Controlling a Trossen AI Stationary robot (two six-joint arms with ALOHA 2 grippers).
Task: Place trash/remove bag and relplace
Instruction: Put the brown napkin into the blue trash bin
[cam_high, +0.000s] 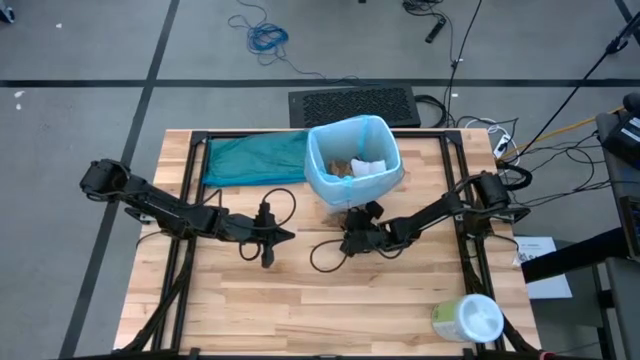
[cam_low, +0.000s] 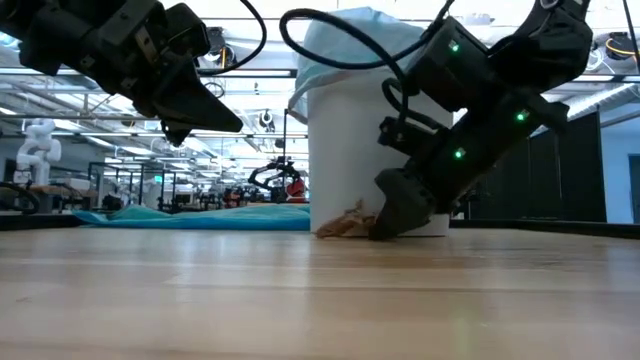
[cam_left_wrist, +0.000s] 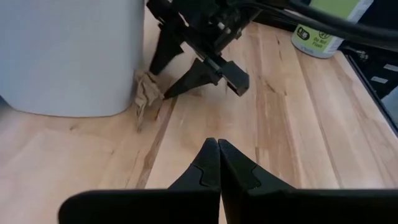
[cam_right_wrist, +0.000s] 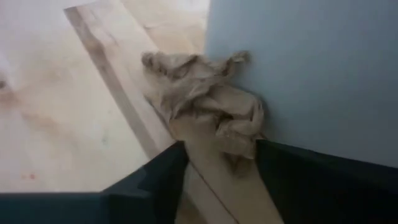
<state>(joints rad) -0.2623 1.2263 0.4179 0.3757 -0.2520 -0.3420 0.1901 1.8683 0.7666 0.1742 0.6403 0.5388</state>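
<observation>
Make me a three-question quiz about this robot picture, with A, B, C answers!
1. Where is the brown paper wad?
A. On the table against the white bin
B. On the teal bag
C. Beside the wipes tub

2. What colour is the liner in the bin?
A. Red
B. Light blue
C. Black

3. How is the left pincer?
A. Wide open
B. Holding paper
C. Shut, empty

Answers:
1 A: the wad lies at the bin's foot, between the right pincer's fingers.
2 B: pale blue plastic folds over the rim.
3 C: its fingers press together on nothing.
</observation>
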